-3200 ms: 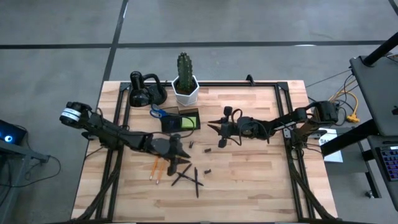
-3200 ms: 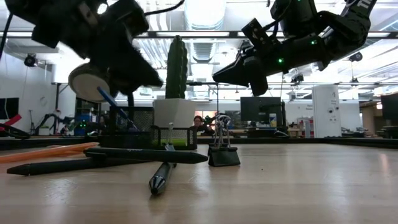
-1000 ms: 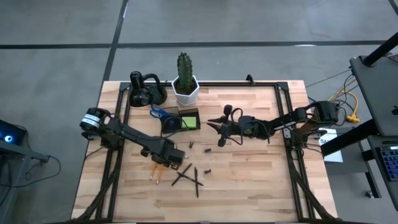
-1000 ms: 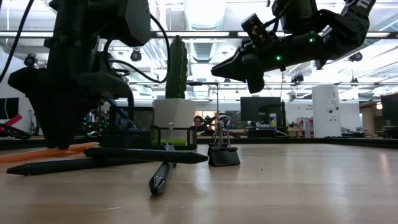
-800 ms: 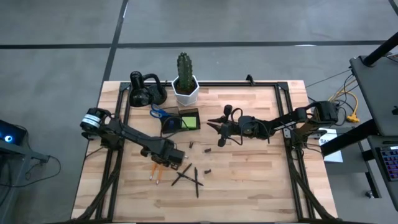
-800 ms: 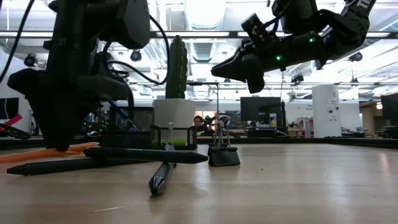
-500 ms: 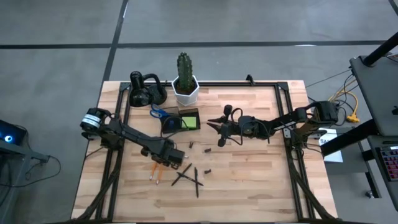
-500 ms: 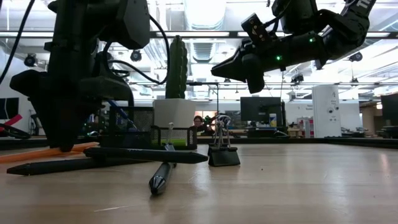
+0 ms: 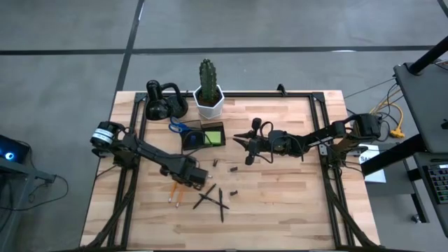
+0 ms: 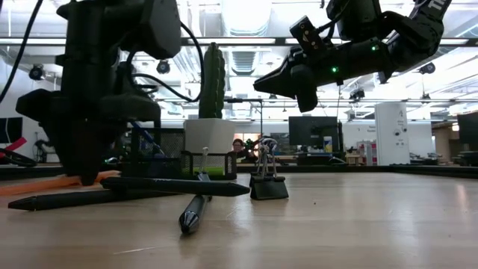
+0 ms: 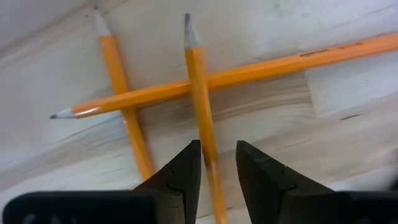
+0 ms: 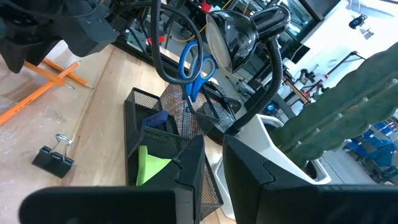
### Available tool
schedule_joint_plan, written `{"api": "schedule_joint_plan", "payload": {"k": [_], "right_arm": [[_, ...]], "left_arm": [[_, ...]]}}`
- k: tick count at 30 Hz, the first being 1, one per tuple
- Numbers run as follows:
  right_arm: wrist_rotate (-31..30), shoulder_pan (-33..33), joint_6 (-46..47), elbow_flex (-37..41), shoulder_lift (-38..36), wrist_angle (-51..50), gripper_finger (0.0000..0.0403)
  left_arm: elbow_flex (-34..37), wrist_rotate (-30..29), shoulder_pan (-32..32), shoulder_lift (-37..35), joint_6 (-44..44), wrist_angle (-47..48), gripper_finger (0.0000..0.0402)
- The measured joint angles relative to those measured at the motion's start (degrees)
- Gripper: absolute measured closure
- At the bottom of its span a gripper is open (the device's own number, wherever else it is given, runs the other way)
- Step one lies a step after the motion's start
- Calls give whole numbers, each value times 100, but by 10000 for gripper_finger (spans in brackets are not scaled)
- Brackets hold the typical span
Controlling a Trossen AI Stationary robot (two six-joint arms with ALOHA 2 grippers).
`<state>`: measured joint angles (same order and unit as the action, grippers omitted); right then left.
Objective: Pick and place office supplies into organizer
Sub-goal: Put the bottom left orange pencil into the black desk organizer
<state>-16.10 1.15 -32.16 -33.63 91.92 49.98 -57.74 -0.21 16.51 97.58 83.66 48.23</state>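
Pale wood planks form the table [image 9: 280, 203], and every position below is referenced to the organizer [image 9: 204, 136], the dark mesh box standing just in front of the white cactus pot [image 9: 208, 102].

The right arm waits to the right of the organizer, its gripper [image 9: 244, 143] hovering clear of the table; its fingers stand slightly apart and hold nothing. In the right wrist view the organizer already carries the blue-handled scissors [image 12: 194, 68] upright and the lime-green sticky-note pad [image 12: 151, 163] in a low compartment.

The left gripper [image 9: 198, 178] is in front of the organizer, down at the table surface. Compared with three seconds earlier, this arm has swung its wrist over and descended from a raised pose onto the orange pencils [image 9: 173, 190]; over the last second it has barely shifted. In the left wrist view the fingers are parted and straddle one pencil [image 11: 200, 118], which lies across one other; they have not yet clamped it.

This indicates the grasp step is imminent. The crossed pencils may be dragged when the fingers close.

Black pens [image 9: 213, 199] and a binder clip [image 10: 268, 181] remain on the table in front of the organizer, undelivered.
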Motion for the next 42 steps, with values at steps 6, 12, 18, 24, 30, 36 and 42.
{"api": "schedule_joint_plan", "payload": {"k": [6,12,18,24,30,36,42], "right_arm": [[0,0,0,0,0,-2,355],[-2,1,0,0,0,0,355],[-2,2,0,0,0,-2,355],[0,2,0,0,-2,0,355],[0,2,-2,0,-2,-1,355],[-2,2,-2,0,-2,0,355],[-1,2,-2,0,-2,-2,355]], "left_arm": [[4,-9,2,0,-50,-12,316],[56,-39,0,0,-55,-1,316],[226,-41,0,-11,-48,-121,316],[245,-43,0,-13,-185,-176,316],[247,-43,0,-13,-199,-210,316],[267,-37,0,-11,-208,-232,316],[257,-28,4,-7,-299,-232,316]]}}
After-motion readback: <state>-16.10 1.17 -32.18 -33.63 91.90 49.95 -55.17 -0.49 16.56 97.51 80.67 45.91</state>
